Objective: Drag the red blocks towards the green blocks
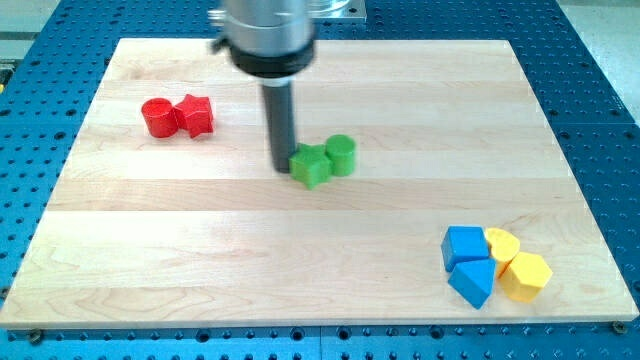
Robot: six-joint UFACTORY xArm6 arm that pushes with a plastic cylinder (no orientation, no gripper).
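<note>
Two red blocks lie touching at the view's upper left: a red ring-like cylinder (157,117) and a red star (196,114). Two green blocks lie touching near the middle: a green star (311,165) and a green cylinder (341,154). My tip (283,166) rests on the board just left of the green star, touching or nearly touching it, and well to the right of the red blocks.
The wooden board (320,280) lies on a blue perforated table. At the view's lower right is a cluster of a blue cube (463,246), a blue wedge (473,282), a yellow block (501,243) and a yellow hexagon (527,275).
</note>
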